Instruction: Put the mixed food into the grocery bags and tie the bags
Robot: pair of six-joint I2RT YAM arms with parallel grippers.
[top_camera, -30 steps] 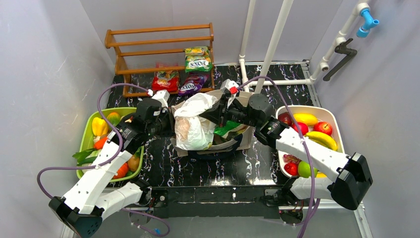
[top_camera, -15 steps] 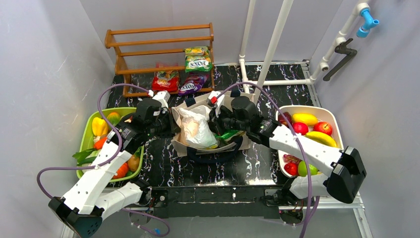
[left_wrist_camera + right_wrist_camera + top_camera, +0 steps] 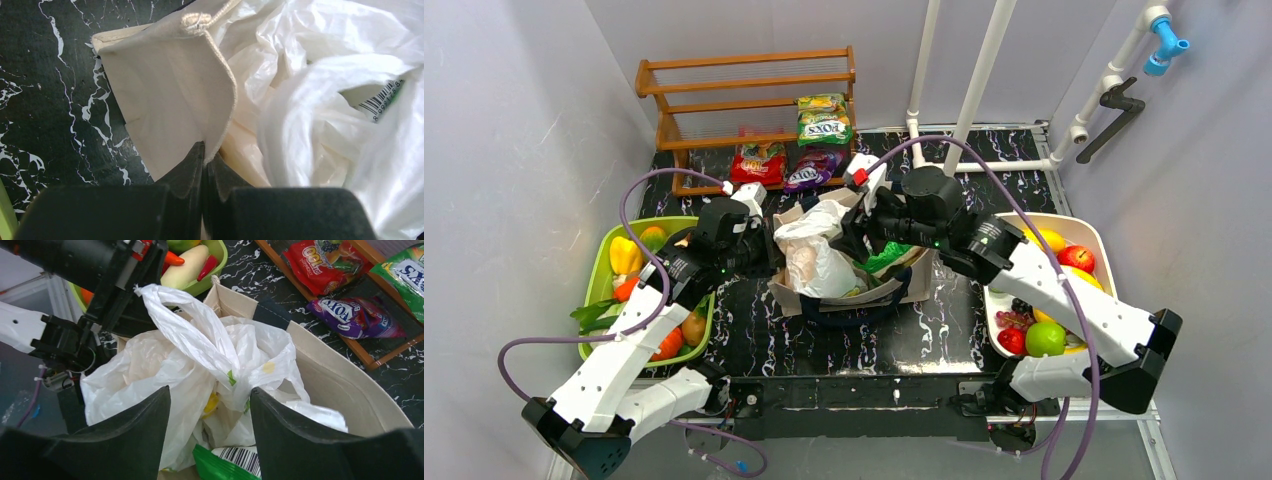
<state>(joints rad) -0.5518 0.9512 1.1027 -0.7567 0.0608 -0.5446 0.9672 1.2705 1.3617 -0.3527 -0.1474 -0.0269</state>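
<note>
Left wrist view: left gripper (image 3: 205, 150) pressed closed on the tote's (image 3: 170, 95) stitched rim, the beige wall pinched between the fingers and standing up off the black marbled tabletop (image 3: 45, 100). The white bag (image 3: 310, 95) fills the right half of that view, crumpled inside the tote, with a barcode showing through a gap in the plastic. Right wrist view gives what the left cannot: right gripper (image 3: 210, 405) spread wide, its fingers either side of the bag's gathered top and holding nothing. One bag handle (image 3: 180, 315) sticks up as a loose loop. A green packet (image 3: 230, 460) with a barcode lies in the tote just below the bag, and yellow shapes show through the plastic. The same view catches the left arm at the tote's far rim, with the green tray (image 3: 217, 260) of vegetables behind it. Only the top view shows the whole layout: tote mid-tabletop between the two arms, bag inside it toward the left, a white tray (image 3: 1084, 232) of fruit to the right, and a wooden rack (image 3: 744, 100) at the back with snack packets (image 3: 824, 120) in it. Neither gripper's opening can be read from above.
</note>
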